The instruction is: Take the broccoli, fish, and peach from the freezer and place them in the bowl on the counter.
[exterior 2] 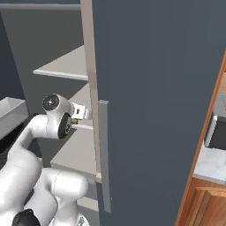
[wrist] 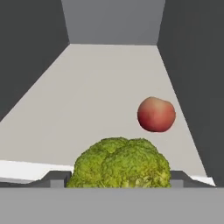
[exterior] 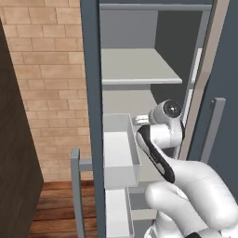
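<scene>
The freezer [exterior: 93, 69] stands open, its dark slate-blue body rising past the top of both base views, with pale grey shelves [exterior: 137, 67] inside and a grey door bin [exterior: 121, 151] on the open door at the left. A long grey bar handle [exterior 2: 103, 154] runs down the other door in the right base view. Beyond that door, at the far right, a strip of the white marble desk [exterior 2: 209, 165] sits over a brown wooden cabinet.

The white arm [exterior: 162, 139] reaches into the freezer at mid height, its wrist just past the door edge.

In the hand view, the broccoli [wrist: 120, 164] fills the lower middle, sitting right at the tool [wrist: 118, 179] between the two dark fingertips [wrist: 57, 178]. Whether the tool is clamped on the broccoli or merely standing around it I cannot tell, since the floret hides the contact. A sliver of green [exterior 2: 74, 122] also shows at the wrist in the right base view.

The peach [wrist: 156, 114] lies on the same shelf floor, farther in and toward the right wall, apart from the broccoli.
</scene>
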### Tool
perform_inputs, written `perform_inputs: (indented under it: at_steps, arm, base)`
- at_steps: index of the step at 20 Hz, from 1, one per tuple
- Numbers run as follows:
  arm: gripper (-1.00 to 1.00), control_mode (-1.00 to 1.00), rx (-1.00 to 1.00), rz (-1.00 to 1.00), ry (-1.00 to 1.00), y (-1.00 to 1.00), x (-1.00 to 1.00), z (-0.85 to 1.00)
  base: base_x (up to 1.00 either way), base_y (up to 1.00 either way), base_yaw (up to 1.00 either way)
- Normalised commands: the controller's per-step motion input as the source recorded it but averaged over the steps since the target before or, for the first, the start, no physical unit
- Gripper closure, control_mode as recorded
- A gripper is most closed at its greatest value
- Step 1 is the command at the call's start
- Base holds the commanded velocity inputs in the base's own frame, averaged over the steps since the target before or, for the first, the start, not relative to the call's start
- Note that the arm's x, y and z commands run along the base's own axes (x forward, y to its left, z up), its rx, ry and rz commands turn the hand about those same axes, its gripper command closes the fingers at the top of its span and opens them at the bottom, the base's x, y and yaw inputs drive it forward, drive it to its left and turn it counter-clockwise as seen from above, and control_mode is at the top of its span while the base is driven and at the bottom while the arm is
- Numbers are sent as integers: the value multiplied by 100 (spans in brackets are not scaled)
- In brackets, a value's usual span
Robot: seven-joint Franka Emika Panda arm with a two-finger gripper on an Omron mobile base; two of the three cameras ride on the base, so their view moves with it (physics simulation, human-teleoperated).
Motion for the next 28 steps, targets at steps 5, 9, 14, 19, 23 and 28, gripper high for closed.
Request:
perform_inputs:
  at_steps: [5,9,14,19,23,28]
  arm:
    - [100,-100,0,-14,3,-29,-98,52]
    - [100,-100,3,-11,6,-27,-100,46]
    - [100,-100,3,-2,4,-10,-74,58]
    - [100,-100,2,15,5,0,-56,45]
    - [100,-100,0,12,0,-4,-72,19]
    - [100,-100,0,7,0,-1,-76,1]
  base:
    - [0,0,0]
    - [0,0,0]
    - [0,0,0]
    - [0,0,0]
    - [0,0,0]
    - [0,0,0]
